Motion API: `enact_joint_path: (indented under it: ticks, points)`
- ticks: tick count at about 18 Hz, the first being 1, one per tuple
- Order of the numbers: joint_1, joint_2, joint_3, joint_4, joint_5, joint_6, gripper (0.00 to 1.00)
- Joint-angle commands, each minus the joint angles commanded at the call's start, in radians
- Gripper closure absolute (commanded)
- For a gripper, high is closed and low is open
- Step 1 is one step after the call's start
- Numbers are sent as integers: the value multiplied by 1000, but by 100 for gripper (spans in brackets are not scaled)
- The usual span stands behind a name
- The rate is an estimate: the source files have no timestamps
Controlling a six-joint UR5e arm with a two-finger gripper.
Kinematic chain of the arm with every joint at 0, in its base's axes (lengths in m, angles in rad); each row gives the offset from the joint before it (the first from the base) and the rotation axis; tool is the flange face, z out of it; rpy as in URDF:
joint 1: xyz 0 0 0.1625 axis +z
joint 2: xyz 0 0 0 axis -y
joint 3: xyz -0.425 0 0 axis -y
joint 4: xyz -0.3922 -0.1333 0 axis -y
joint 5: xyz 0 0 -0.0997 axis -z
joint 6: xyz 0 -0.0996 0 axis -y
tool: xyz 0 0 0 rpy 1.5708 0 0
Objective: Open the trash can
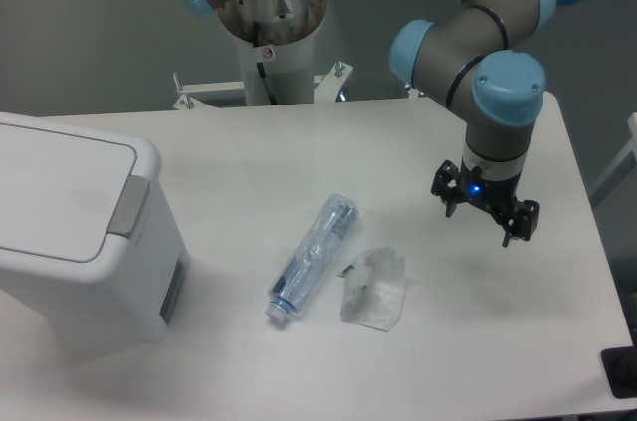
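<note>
The trash can [80,242] is a large boxy white bin at the left edge of the table. Its flat white lid is down, with a grey tab [129,206] on the edge facing the table's middle. My gripper [484,221] hangs over the right side of the table, far from the bin. Its two dark fingers point down, spread apart, with nothing between them.
A clear plastic bottle [314,257] lies on its side mid-table. Beside it sits a crumpled clear plastic piece [374,289]. The arm's base [269,33] stands at the table's far edge. The table's right edge runs close to the gripper.
</note>
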Motion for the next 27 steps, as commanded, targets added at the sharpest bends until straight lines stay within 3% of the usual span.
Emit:
enact_joint_path:
  ticks: [16, 21, 27]
  points:
    - [3, 11, -6, 41, -55, -60, 0]
    - [6, 18, 15, 43, -87, -204, 0]
    - [3, 48, 41, 41, -305, -489, 0]
